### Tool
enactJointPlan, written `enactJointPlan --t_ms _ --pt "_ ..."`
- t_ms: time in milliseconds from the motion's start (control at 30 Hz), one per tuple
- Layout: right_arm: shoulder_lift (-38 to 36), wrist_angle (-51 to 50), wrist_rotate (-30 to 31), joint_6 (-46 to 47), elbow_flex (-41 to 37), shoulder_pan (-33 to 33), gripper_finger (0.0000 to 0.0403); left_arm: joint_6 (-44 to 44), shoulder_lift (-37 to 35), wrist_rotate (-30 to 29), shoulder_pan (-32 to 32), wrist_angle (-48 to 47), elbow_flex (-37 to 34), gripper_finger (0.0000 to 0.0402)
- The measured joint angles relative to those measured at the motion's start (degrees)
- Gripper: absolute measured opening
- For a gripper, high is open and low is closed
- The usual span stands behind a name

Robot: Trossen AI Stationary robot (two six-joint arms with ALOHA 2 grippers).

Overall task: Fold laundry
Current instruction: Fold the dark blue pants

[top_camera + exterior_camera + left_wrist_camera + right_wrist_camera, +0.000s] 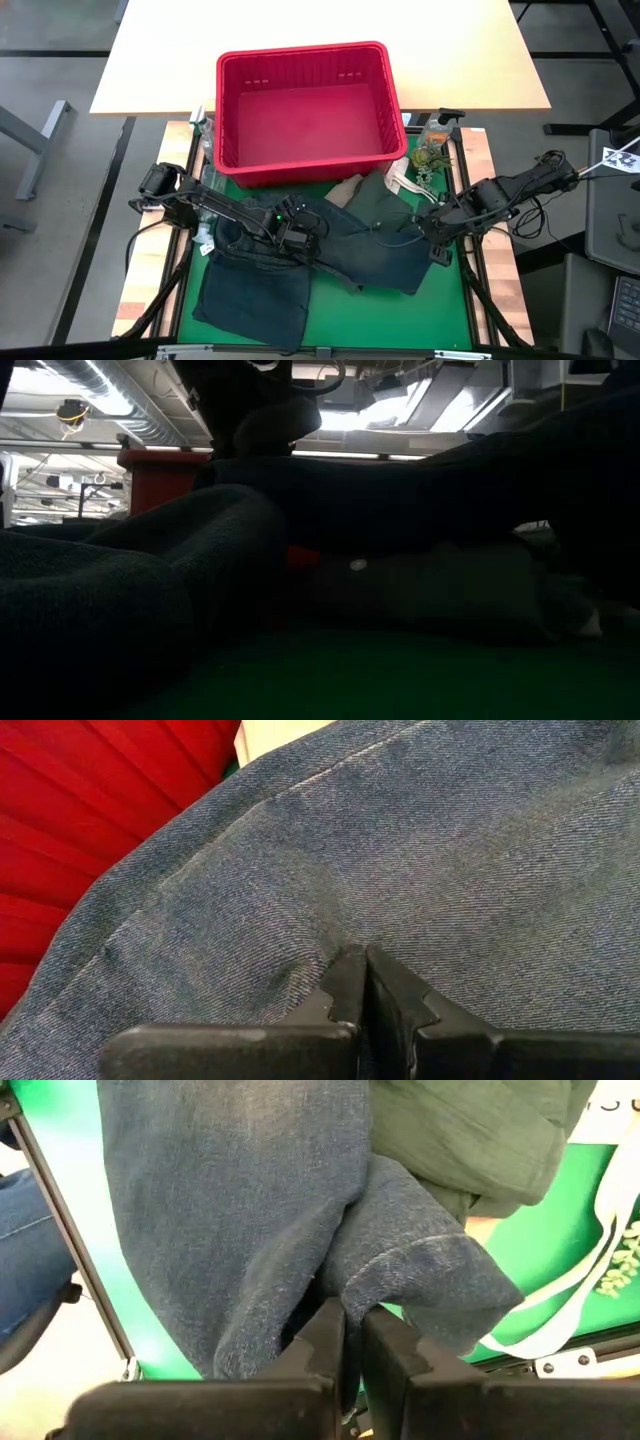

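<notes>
Dark blue denim jeans (330, 250) lie spread over the green mat in front of the red basket (300, 170). My left gripper (300, 235) is at their middle, shut on the denim (300, 870). My right gripper (432, 232) stands over their right end, shut on a bunched part of the jeans (250, 1230). An olive-green shirt (385, 200) lies crumpled between the jeans and the basket, partly tucked under the jeans, with a tan piece (350, 187) beside it. In the low view the denim (120, 590) rises as a dark mound. My left gripper has its fingertips together on the jeans' flat denim face (330, 945), where a small crease runs into them. It comes slanting down from the table's left. The jeans lie on the mat around it. My right gripper pinches a bunched fold of denim (345, 1295) between its two fingers, beside a stitched hem (430, 1250). The fingers point steeply down from above. The cloth rises to the fingers and falls away slack on both sides.
The red basket stands at the mat's far edge. A clear bottle (437, 128) and a white cloth with green print (415, 170) sit at the far right. Bare green mat (380, 320) shows near the front edge; the metal frame (470, 270) borders the right side.
</notes>
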Motion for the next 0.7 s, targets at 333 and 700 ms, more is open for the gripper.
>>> enactJointPlan --t_ms 333,700 --pt "0.0 -1.8 5.4 -0.1 0.0 0.0 0.0141 0.0 0.0 0.0 0.0 0.0 0.0 0.0004" --pt "0.1 -5.9 5.8 -2.7 -9.2 0.0 0.0199 0.0 0.0 0.0 0.0 0.1 0.0 0.0004"
